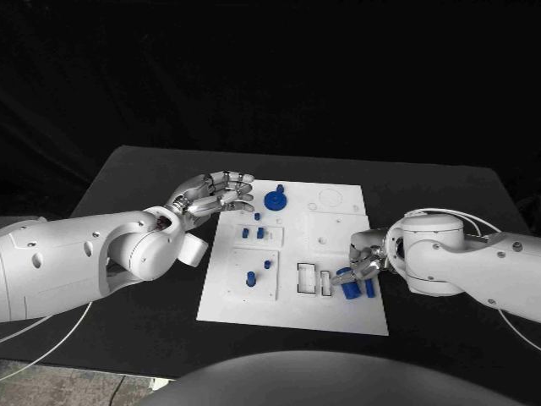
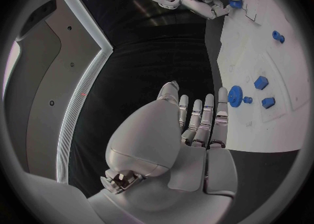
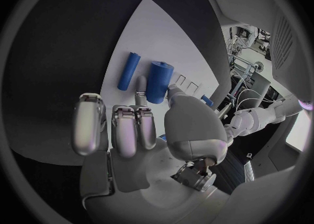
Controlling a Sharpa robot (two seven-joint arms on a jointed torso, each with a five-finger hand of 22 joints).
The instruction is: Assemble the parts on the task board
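The white task board lies in the middle of the black table. My right hand is at the board's near right part and is closing above a thick blue cylinder; the same cylinder lies against the board. A thinner blue cylinder lies beside it, also seen from the wrist. My left hand hovers at the board's far left corner, fingers apart, holding nothing. A blue gear sits just right of it on the board.
Two small blue blocks and three blue pegs stand on the board's left half. Rectangular slots are cut near the thick cylinder. Bare black table lies around the board on all sides.
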